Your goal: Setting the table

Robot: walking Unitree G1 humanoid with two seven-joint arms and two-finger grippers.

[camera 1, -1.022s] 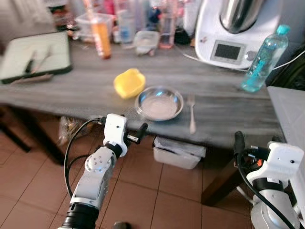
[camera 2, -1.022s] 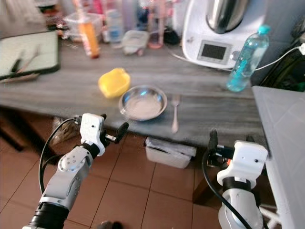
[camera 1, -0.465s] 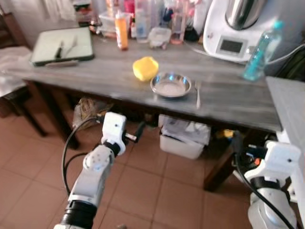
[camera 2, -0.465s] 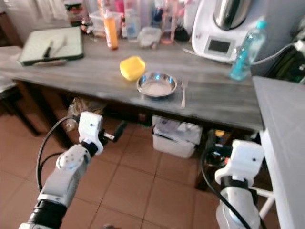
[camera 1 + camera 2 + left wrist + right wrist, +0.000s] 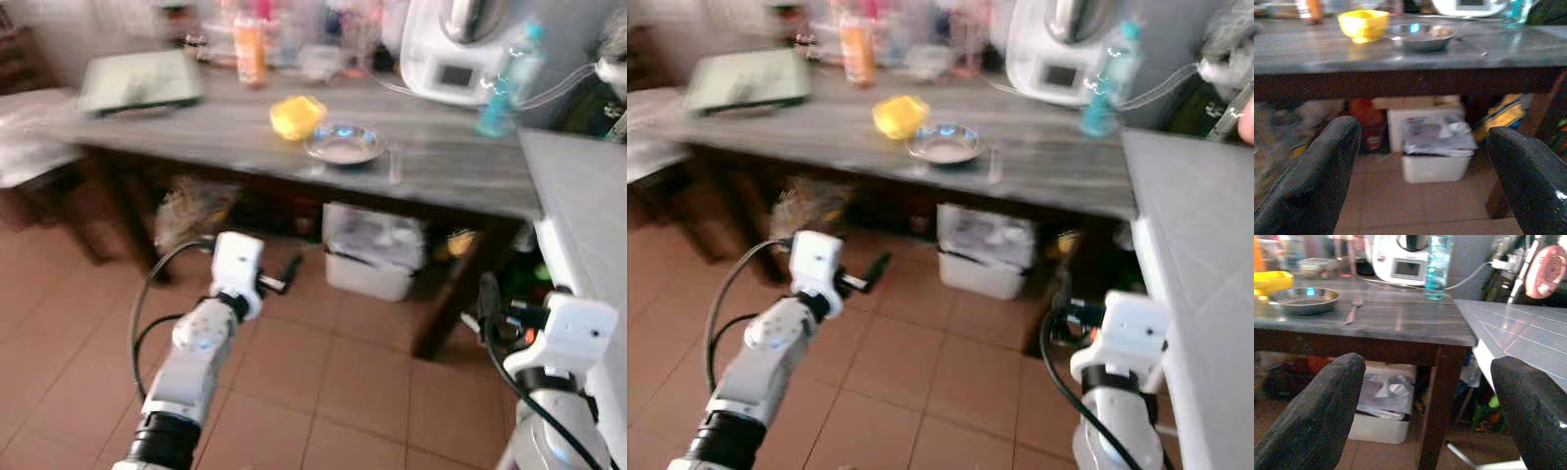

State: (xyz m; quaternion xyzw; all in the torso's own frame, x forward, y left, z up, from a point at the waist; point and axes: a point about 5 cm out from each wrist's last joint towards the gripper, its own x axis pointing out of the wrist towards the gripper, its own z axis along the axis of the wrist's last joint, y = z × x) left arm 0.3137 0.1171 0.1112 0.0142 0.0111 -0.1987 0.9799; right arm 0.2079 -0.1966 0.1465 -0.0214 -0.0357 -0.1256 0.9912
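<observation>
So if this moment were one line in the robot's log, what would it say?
left gripper: open, empty | right gripper: open, empty | table: yellow bowl, metal dish, fork, bottle

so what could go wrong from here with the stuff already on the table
The fork lies close beside the metal bowl, near the front of the table; a careless reach could knock it off. The water bottle stands upright by a cable and looks easy to tip. The head views are blurred, so aiming either the left gripper or the right gripper now would be unreliable.
</observation>
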